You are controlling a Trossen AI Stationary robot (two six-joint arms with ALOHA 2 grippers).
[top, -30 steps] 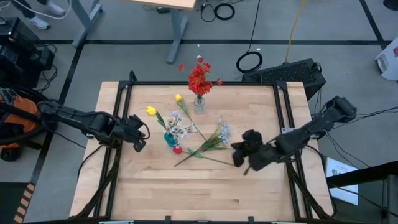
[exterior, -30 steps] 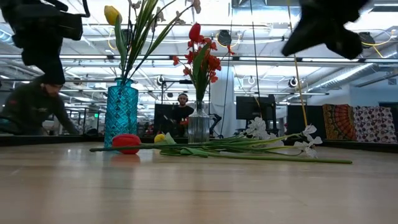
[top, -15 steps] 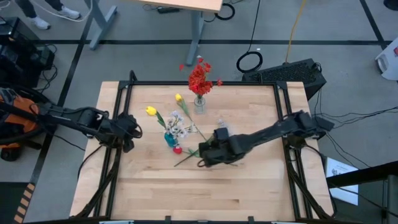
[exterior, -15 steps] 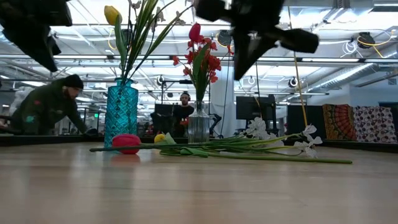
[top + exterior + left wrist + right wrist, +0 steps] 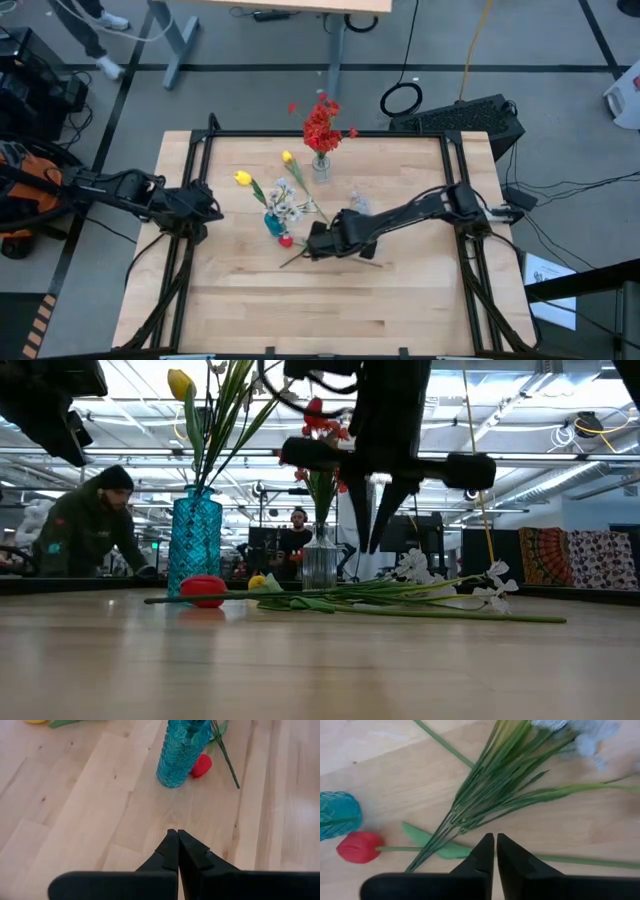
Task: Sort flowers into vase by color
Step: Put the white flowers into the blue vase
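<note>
The right gripper (image 5: 318, 242) hangs low over the wooden worktop (image 5: 330, 300), its two dark fingers pressed together and holding nothing, directly above the stalk end of a loose bundle of green-stemmed artificial flowers with pale white-grey sprays (image 5: 500, 785). The bundle lies flat near the middle of the worktop, its long axis running diagonally: stalk ends toward the blue textured glass vase (image 5: 272, 222) and the front, pale heads toward the right rear. A red tulip bud (image 5: 357, 847) lies just beside the blue vase, and the clear glass vase of red blooms (image 5: 321, 135) stands at the far edge. The left gripper (image 5: 177, 851), likewise shut and empty, waits near the left side of the worktop. Judged from here, a descent with fingers unopened would only press on the thin stalks; and because they overlap and fan, a pinch may gather several stems at once or let one slip free.
</note>
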